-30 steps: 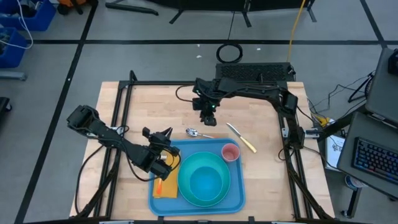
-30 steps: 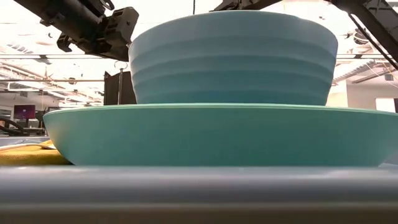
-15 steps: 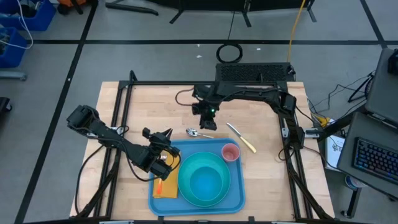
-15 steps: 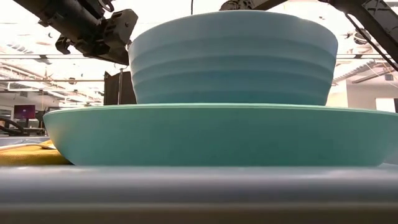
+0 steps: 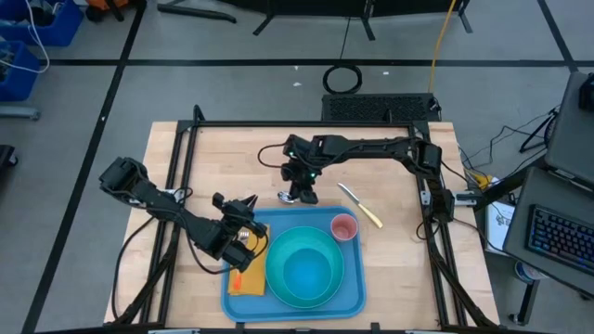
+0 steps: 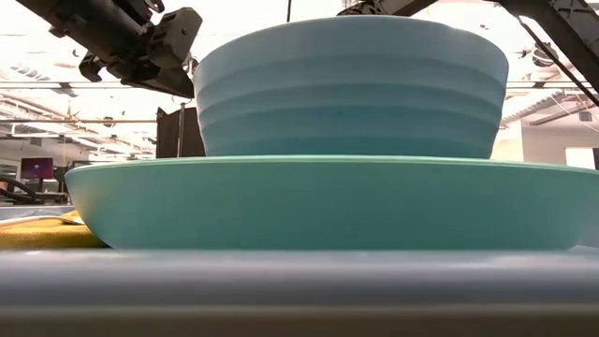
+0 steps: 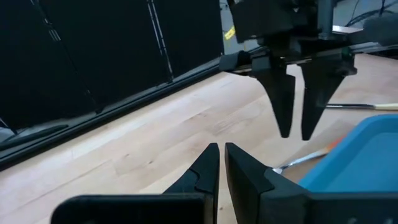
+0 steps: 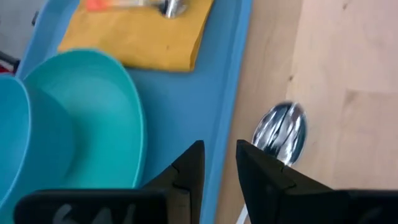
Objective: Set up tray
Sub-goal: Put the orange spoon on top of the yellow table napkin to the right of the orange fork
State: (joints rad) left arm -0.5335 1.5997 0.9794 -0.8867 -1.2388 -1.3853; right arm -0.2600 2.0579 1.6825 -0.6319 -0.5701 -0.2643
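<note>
From above, we are seeing the blue tray lying at the near middle of the table, already carrying a turquoise plate with a bowl nested on it, a pink cup at its far right corner and a yellow napkin along its left side. A spoon and a yellow-handled knife are lying on the wood just beyond the tray. The right gripper is hanging directly over the spoon, so we are judging the step in hand to be fetching the spoon; the next move calls for lowering, pinching it and carrying it onto the tray. The left gripper is waiting at the tray's left edge.

In the low view, we are seeing the bowl and plate filling the frame above the tray's rim.

In the left wrist view, the left fingers are pressed almost together, clenched on nothing, while the right gripper beyond is pointing down with a narrow gap.

In the right wrist view, the right fingers are standing partly apart, holding nothing, with the spoon's bowl just beside one tip.
</note>
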